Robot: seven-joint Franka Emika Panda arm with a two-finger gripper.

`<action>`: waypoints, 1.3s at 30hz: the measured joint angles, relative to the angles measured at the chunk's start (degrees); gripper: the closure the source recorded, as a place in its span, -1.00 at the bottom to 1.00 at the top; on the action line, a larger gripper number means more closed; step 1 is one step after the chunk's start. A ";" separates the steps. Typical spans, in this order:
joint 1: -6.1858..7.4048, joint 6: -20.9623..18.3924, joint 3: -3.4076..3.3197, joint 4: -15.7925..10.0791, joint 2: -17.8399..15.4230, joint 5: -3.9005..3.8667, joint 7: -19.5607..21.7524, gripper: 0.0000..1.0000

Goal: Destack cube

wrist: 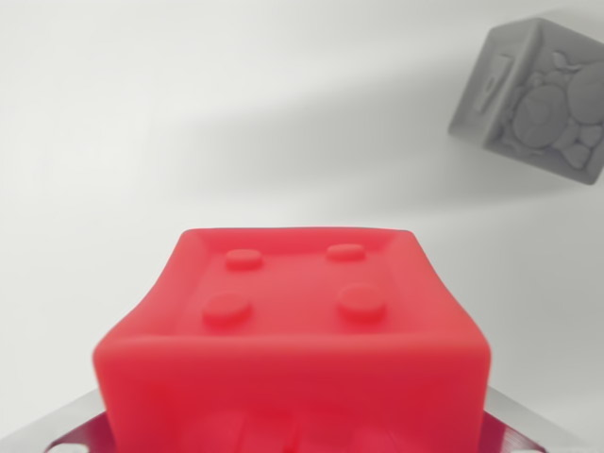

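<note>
A red cube [293,302] with several round studs on its upper face fills the lower middle of the wrist view, very close to the camera. My gripper [293,425] is shut on it. Only grey metal finger parts [57,429] show, at the bottom corners on either side of the cube. A grey cube [533,99] with embossed stone-like patterns lies apart at the wrist view's upper right, on the white surface [142,113]. The red cube touches nothing else that I can see; its underside is hidden.
The white surface stretches across the view, with a soft shadow band across its middle.
</note>
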 joint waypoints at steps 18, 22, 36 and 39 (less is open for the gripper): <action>2.42 2.70 1.76 -1.35 1.37 0.06 -1.19 1.00; 2.96 3.39 2.24 -1.56 1.80 0.07 -1.43 1.00; 4.75 5.46 3.76 -2.19 3.25 0.07 -2.14 1.00; 5.16 5.89 4.09 -2.26 3.64 0.07 -2.29 1.00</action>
